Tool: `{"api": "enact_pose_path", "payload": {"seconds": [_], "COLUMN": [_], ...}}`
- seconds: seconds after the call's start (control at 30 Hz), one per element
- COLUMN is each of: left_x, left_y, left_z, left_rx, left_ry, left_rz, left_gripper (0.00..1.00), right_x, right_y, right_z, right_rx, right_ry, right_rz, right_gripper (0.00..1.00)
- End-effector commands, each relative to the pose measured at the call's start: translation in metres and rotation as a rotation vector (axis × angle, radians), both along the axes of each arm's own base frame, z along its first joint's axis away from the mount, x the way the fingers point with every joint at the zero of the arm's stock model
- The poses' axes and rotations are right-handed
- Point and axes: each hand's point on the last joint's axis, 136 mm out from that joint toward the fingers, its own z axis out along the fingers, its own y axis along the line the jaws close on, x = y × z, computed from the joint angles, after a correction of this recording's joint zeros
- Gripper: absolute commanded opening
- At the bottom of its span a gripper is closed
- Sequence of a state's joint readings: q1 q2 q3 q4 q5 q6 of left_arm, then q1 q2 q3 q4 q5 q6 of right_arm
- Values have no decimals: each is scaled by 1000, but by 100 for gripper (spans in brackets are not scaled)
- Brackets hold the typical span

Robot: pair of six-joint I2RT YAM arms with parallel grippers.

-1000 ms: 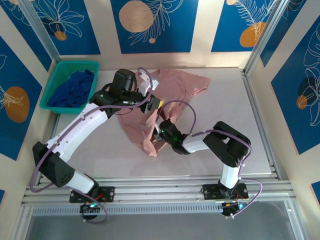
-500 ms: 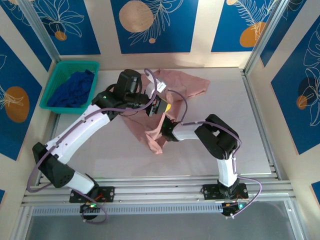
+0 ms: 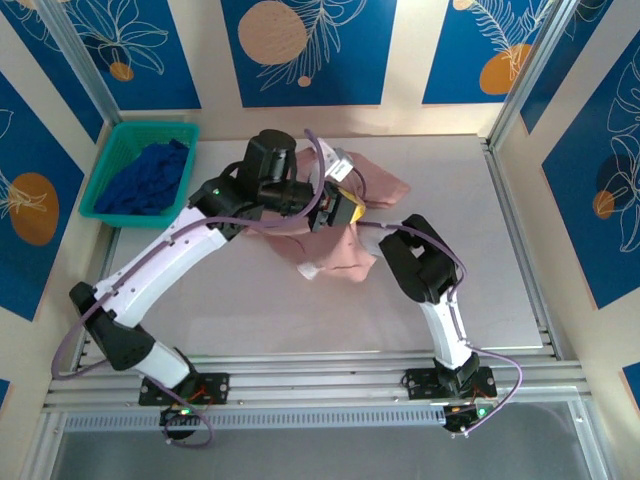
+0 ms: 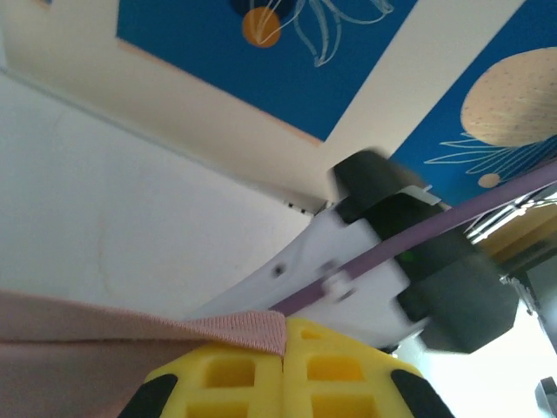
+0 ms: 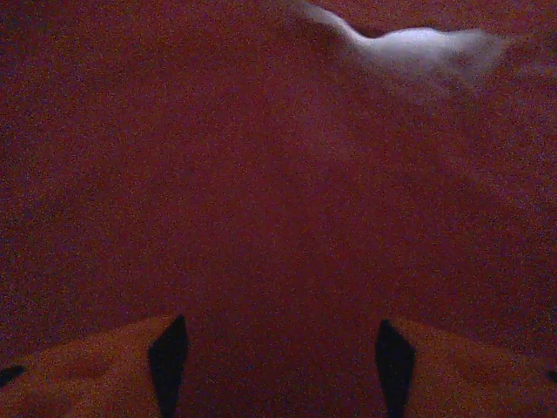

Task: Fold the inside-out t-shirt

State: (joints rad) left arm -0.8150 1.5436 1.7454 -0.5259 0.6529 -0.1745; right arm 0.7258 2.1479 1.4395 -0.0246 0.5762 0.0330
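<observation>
The t-shirt (image 3: 340, 262) lay bunched, seemingly unfolded; the left gripper (image 4: 285, 335) clamped its hem, the right gripper (image 5: 280, 329) gaped under the cloth.

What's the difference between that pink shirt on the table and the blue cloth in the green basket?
The pink shirt lies bunched near the middle of the table; the blue cloth sits heaped in the green basket at the far left corner. The left gripper is shut on an edge of the pink shirt, while nothing touches the blue cloth. Both are soft, rumpled fabric, and neither is folded.
</observation>
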Motion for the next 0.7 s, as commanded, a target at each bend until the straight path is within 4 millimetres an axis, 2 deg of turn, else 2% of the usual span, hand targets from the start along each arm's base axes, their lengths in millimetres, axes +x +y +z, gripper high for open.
{"api": "enact_pose_path", "payload": {"seconds": [0.0, 0.17, 0.4, 0.5, 0.6, 0.67], "left_x": [-30, -43, -60, -58, -43, -26], "left_y": [-10, -8, -1, 3, 11, 20], "left_z": [27, 46, 78, 84, 82, 79], "left_rx": [-52, -87, -148, -148, -124, -116], "left_ry": [-43, -73, -122, -150, -190, -209], "left_rz": [-123, -162, -216, -191, -88, 21], "left_gripper": [0, 0, 0, 0, 0, 0], "right_x": [4, 21, 34, 36, 33, 30], "right_y": [-20, -21, -21, -19, -20, -21], "right_z": [-19, -18, -32, -38, -44, -45], "right_rx": [-70, -79, -85, -88, -90, -72], "right_ry": [112, 149, 242, 280, 322, 353], "right_rz": [-55, -66, -69, -59, -51, -45], "right_gripper": [67, 73, 80, 79, 71, 51]}}
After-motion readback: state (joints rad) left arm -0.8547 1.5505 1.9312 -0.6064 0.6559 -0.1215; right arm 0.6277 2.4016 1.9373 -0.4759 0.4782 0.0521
